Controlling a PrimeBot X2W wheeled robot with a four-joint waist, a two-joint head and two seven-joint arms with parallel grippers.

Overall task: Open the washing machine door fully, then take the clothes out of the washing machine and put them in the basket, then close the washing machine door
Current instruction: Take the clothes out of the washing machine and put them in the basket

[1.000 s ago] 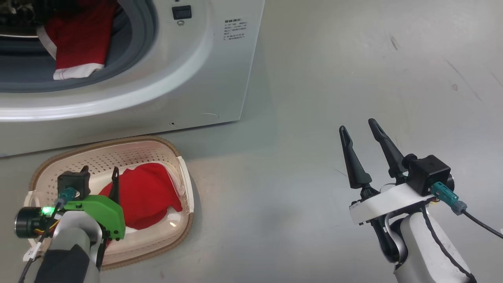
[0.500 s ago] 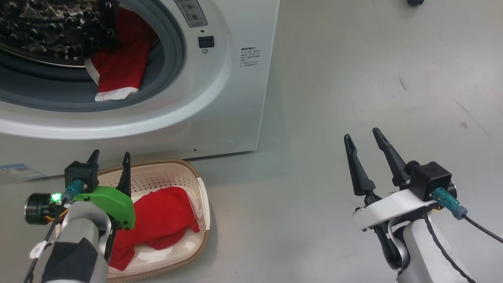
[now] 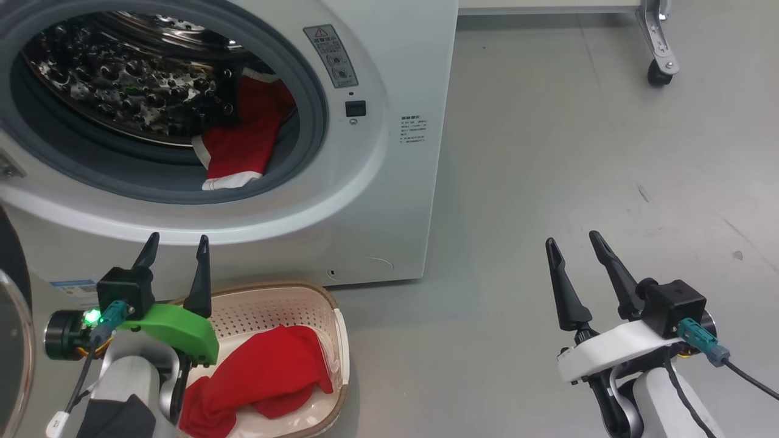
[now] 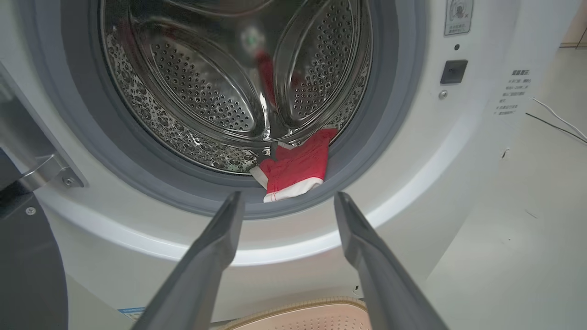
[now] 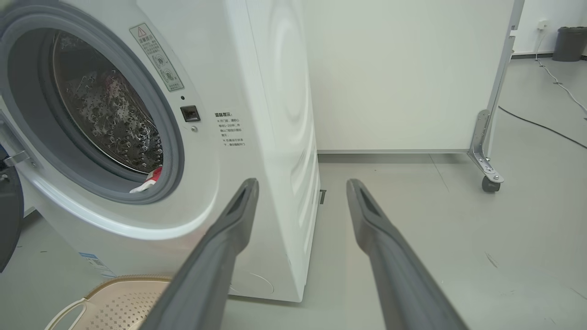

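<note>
While the washing machine [image 3: 395, 201] stands with its door [image 3: 12, 328] swung out at the left, a red garment [image 3: 240, 146] lies draped over the grey gasket [image 3: 310, 121]. Hazard: fabric could snag on the gasket fold or slip from a shallow pinch, falling short of the basket [image 3: 319, 295], which sits at the machine's foot holding a second red garment [image 3: 268, 374]. Both jaws are open and empty. The left jaws point toward the draped garment, below and short of it; the right jaws hang well apart, over the floor [image 3: 548, 152].

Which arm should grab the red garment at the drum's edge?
Left, probably: the open left gripper faces the washing machine opening, aimed at the red garment; the right gripper points past the machine.
</note>
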